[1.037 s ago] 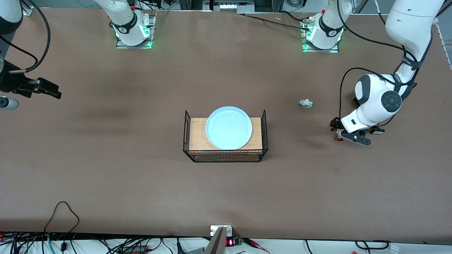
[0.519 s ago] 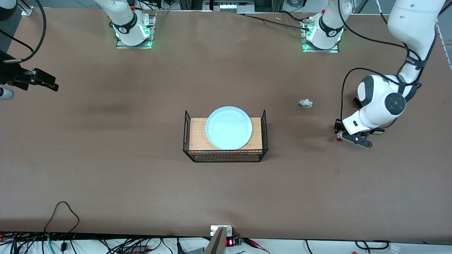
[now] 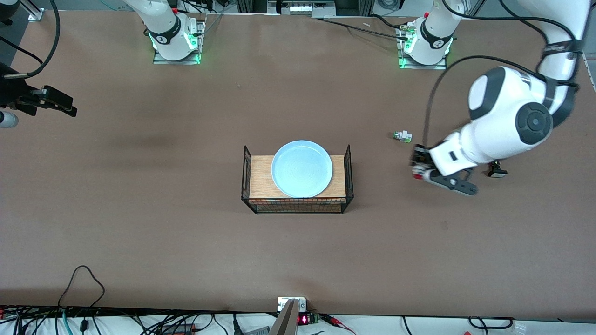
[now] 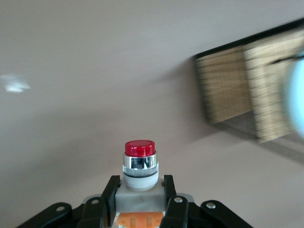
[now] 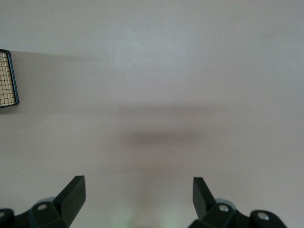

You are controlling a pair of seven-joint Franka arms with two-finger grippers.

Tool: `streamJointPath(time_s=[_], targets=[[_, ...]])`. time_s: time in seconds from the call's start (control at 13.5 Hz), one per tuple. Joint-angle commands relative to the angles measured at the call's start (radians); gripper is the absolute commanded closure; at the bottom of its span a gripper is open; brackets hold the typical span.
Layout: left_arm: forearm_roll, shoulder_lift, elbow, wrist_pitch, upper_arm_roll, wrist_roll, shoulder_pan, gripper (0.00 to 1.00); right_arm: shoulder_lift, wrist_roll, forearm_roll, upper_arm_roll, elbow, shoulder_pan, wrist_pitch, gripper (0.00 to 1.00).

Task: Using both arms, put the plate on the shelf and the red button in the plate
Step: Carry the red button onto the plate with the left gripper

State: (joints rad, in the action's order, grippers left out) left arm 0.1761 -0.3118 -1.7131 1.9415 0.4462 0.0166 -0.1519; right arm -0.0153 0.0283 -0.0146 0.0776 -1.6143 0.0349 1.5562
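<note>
On the wooden floor of the wire basket at mid-table sits the plate, flat and centred, so that half of the job reads as done. Left gripper hangs over bare table between the basket and the left arm's end, pinching the red button by its white body; the left wrist view shows both fingers pressed against the block, red cap pointing away from the palm, chrome collar beneath it, a strip of orange visible lower between the fingers. What remains, judging by the task, is carrying the button to its resting spot, probably on the plate or in the basket, though the target is not marked. Right gripper waits over the right arm's end of the table, fingers spread wide with nothing between them. Plate: pale blue, round, shallow, raised rim, faint concentric rings, nothing on it. Two other small parts lie on the table near the left arm: a white part with green tip, and a small dark part half hidden under the arm, too small to identify surely.
</note>
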Motion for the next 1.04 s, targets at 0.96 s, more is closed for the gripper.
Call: streamJointPath(time_s=[0.96], targets=[[-0.234,-0.374,0.342,0.301,0.035,0.726,0.405,0.68,0.087,-0.022,-0.010,-0.007,-0.073,0.005,0.004,0.00]])
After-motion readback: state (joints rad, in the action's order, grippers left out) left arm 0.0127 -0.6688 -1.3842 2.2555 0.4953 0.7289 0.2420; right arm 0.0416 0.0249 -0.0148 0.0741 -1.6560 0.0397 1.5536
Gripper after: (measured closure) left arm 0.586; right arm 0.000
